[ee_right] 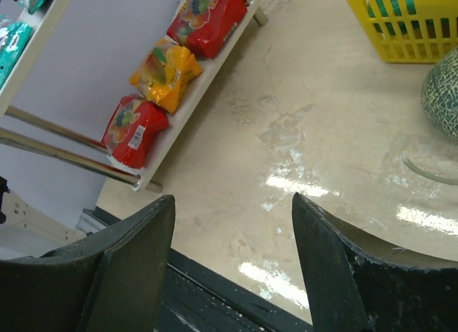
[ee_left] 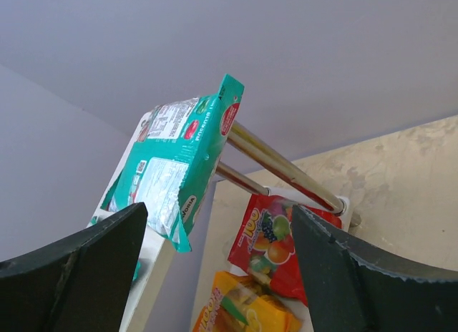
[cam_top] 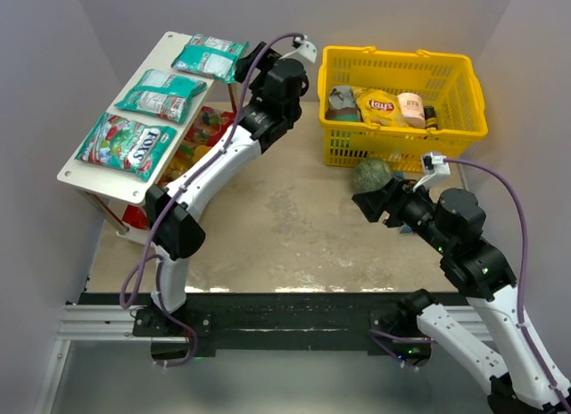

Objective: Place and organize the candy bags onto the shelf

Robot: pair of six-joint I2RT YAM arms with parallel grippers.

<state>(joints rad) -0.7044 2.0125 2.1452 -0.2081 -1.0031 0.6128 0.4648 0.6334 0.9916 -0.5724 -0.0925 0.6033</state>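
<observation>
Finding: the far teal bag (ee_left: 175,167) lies on the top tier of the shelf (cam_top: 150,62) at its far end. One corner juts past the board edge above the metal legs (ee_left: 279,160). Risk, in my judgement: the left gripper (cam_top: 248,64) hangs just beside that end of the shelf. A sideways sweep on leaving could catch the overhanging corner and drag the glossy packet off the shelf, and a slack packet might also slide off under its own weight. Two further candy bags, a middle teal bag (cam_top: 161,95) and a green-white bag (cam_top: 125,144), lie flat along the top tier toward the shelf's near end. On the lower tier a yellow-orange bag (ee_right: 164,71) sits between two red bags (ee_right: 207,13). Left arm: stretched forward alongside the shelf, wrist raised at its far end, fingers parted with nothing between them. Right arm: folded well apart from the shelf, high over the table (cam_top: 294,218); the right gripper (cam_top: 364,202) is released and empty.
</observation>
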